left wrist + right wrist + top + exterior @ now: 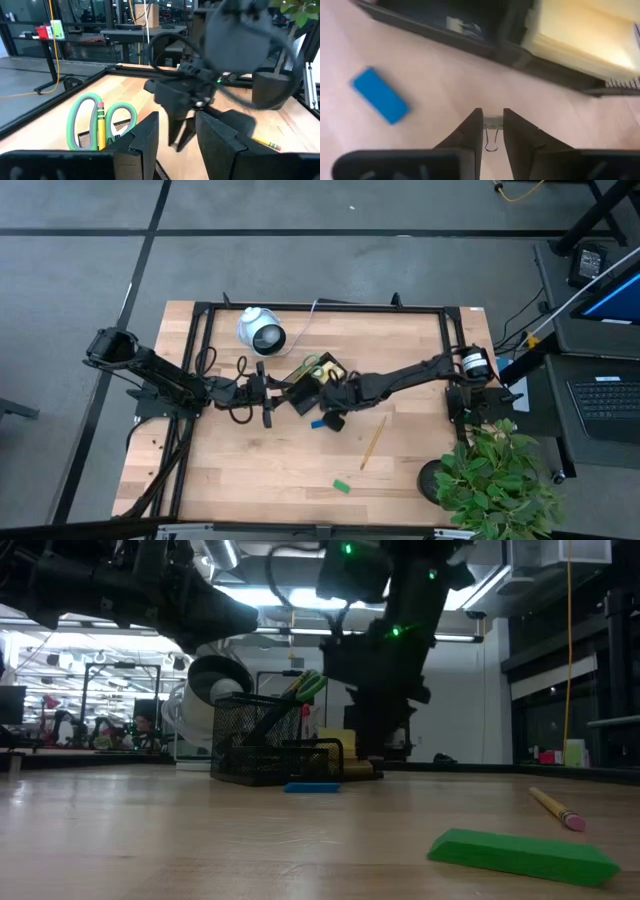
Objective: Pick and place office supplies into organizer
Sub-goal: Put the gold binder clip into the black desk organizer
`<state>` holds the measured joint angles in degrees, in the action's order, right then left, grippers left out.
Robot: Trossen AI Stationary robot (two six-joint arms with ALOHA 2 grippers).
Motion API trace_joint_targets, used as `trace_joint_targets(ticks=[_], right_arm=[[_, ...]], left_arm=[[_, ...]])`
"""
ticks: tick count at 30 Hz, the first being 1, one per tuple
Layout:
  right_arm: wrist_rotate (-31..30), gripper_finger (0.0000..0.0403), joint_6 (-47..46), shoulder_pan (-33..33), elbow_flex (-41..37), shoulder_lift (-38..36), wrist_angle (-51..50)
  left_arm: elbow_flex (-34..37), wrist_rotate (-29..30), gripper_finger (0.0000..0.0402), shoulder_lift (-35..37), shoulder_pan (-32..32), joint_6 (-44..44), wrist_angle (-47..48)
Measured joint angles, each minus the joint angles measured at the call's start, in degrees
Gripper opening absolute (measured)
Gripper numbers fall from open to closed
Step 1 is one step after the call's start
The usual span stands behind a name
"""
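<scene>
My right pincer [491, 131] hangs just above the desk [280, 470] beside the organizer [318, 380], its fingers narrowed onto a small binder clip [491, 137]. The blue block [380, 95] lies near it on the wood. My left pincer [176, 135] stands open at the organizer's other side, gripping nothing. Scissors [97, 120] and a pencil [101, 127] stand in the organizer; another pencil [373, 442] and the green block [342, 486] lie apart.

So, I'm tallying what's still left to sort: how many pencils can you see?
2. One pencil lies loose on the table right of the organizer; the other stands in the organizer beside the green scissor handles. More could be hidden under the arms.
</scene>
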<state>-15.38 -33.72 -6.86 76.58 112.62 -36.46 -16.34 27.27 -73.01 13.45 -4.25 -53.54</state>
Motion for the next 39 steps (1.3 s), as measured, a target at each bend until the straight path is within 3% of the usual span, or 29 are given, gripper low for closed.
trace_joint_targets(ticks=[13,26,30,39], right_arm=[[-1.7,0.007,1.4,-2.1,4.2,-0.1,0.8],[-5.0,0.0069,5.8,-2.0,4.8,-0.2,11.9],[-9.0,0.007,5.8,-2.5,2.9,-0.3,17.3],[-9.2,0.007,5.8,-2.7,-2.8,-0.3,27.3]], left_arm=[[0.0,-0.2,0.0125,3.9,1.0,2.5,3.6],[0.0,-0.2,0.0125,8.5,4.2,2.5,10.2],[0.0,-0.2,0.0125,8.5,4.5,2.5,10.3],[0.0,-0.2,0.0125,8.5,4.5,2.5,10.3]])
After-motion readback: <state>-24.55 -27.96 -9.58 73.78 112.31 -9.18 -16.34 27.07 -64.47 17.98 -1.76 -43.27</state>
